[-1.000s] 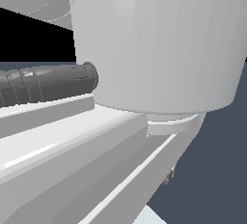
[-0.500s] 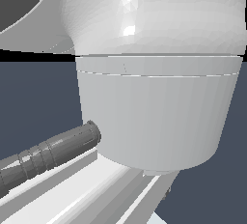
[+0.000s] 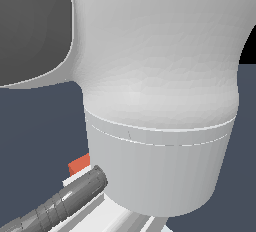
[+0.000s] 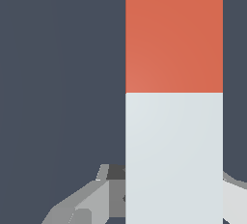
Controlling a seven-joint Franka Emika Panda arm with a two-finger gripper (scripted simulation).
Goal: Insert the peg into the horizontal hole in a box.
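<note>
In the exterior view the arm stands in front, hiding most of the scene — the peg shows behind it, low on that view's left. In the wrist view the peg sits between the end effector's fingers, seemingly touching them.

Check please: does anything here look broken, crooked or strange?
Nothing looks damaged. The peg appears straight and intact, red-orange half and white half meeting in a clean line. One oddity: the arm fills the exterior view, leaving only a small corner of the peg showing; neither view shows the box or hole.

Simulated scene: flat slate-blue ground, untextured.
</note>
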